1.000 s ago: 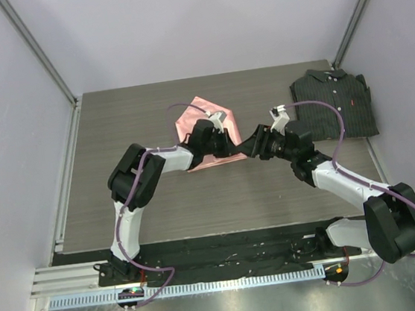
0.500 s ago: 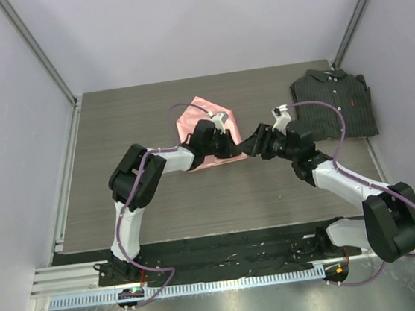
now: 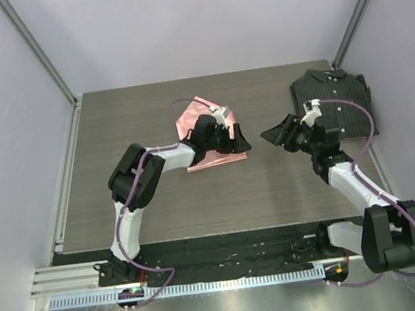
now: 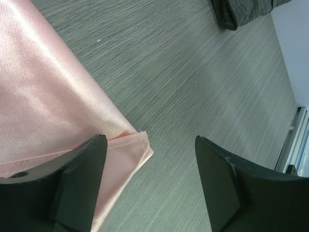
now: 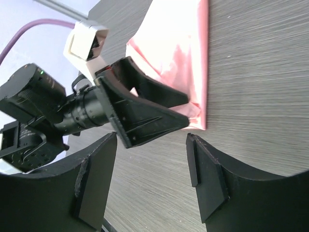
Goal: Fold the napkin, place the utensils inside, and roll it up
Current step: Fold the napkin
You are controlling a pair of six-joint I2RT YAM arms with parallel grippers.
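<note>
The salmon-pink napkin (image 3: 204,139) lies folded flat on the table, its stitched corner (image 4: 137,145) by my left gripper's left finger (image 4: 79,176). My left gripper (image 3: 239,140) (image 4: 149,166) stands open at the napkin's right corner, with the corner between the jaws. My right gripper (image 3: 269,134) (image 5: 150,162) is open too, a short way right of the napkin and facing the left gripper (image 5: 145,116). The pink cloth (image 5: 178,48) shows beyond it. The utensils are out of view.
A dark pinstriped folded shirt (image 3: 336,103) (image 4: 241,12) lies at the table's back right, close behind my right arm. A metal rail (image 3: 68,179) runs along the table's left edge. White walls enclose the workspace.
My left gripper has opened and let go of the napkin's corner. My right arm has drawn back to the right, away from the napkin, and opened a little wider.
</note>
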